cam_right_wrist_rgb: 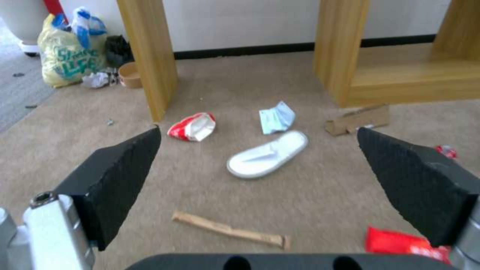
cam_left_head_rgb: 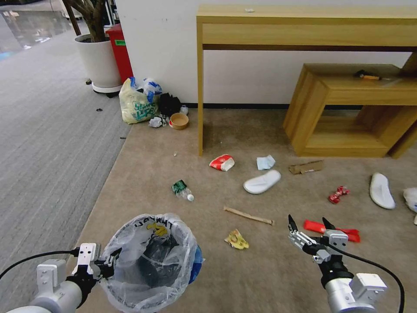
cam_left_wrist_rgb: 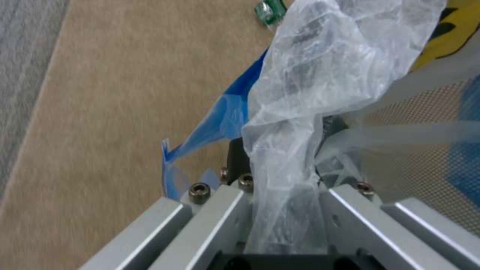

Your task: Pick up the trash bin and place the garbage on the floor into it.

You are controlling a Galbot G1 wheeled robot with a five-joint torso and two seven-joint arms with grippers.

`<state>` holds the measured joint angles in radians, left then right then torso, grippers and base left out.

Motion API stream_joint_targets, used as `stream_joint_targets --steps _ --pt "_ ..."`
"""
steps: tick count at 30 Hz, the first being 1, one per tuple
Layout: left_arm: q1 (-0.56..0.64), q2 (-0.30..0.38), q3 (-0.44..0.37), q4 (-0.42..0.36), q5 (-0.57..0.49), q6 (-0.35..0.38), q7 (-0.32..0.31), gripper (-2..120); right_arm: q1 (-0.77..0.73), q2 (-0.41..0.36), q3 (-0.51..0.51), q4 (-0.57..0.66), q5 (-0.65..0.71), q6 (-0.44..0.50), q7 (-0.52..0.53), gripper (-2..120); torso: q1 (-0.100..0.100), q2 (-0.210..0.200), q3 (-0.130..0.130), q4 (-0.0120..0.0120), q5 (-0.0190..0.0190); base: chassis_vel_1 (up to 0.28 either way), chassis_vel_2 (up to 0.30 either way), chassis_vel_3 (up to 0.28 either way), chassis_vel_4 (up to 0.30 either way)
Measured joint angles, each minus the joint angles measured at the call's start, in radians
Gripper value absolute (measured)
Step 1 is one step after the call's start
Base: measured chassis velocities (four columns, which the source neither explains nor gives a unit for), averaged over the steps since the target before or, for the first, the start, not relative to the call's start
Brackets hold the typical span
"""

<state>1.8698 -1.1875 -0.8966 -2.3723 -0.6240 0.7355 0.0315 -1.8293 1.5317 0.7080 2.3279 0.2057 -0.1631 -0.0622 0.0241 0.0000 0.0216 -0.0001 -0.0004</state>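
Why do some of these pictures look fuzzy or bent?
Head view: the wide lens bows the wooden console table, and the floor smears at the bottom. Left wrist view: the trash bin liner sits too close, soft. Right wrist view: fingertips loom, blurred.

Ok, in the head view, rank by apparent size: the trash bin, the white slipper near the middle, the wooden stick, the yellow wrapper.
1. trash bin, though it sits nearest the camera, held at its rim by the left gripper
2. wooden stick and white slipper: the stick longer, the slipper broader, so unranked
3. yellow wrapper
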Motion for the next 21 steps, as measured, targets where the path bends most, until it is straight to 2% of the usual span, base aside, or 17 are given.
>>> stream_joint_targets --steps 10,15,21 --pt "-0.004 -0.001 0.002 0.007 -0.001 0.000 0.001 0 0.016 -0.009 0.005 -0.026 -0.017 -0.028 -0.030 100 0.000 0.000 0.000 -0.0001 0.0000 -0.155 0.217 0.150 -0.214" --pt "-0.006 -0.001 0.000 0.013 -0.003 0.000 0.002 0 0.037 -0.034 0.006 -0.056 -0.029 -0.044 -0.065 100 0.000 0.000 0.000 0.0000 0.0000 -0.114 0.092 0.105 -0.112" --pt "-0.009 0.000 0.000 0.018 -0.004 0.000 0.003 0 0.047 -0.076 -0.001 -0.097 -0.031 -0.062 -0.111 100 0.000 0.000 0.000 -0.0001 0.0001 -0.016 0.008 0.019 -0.013"
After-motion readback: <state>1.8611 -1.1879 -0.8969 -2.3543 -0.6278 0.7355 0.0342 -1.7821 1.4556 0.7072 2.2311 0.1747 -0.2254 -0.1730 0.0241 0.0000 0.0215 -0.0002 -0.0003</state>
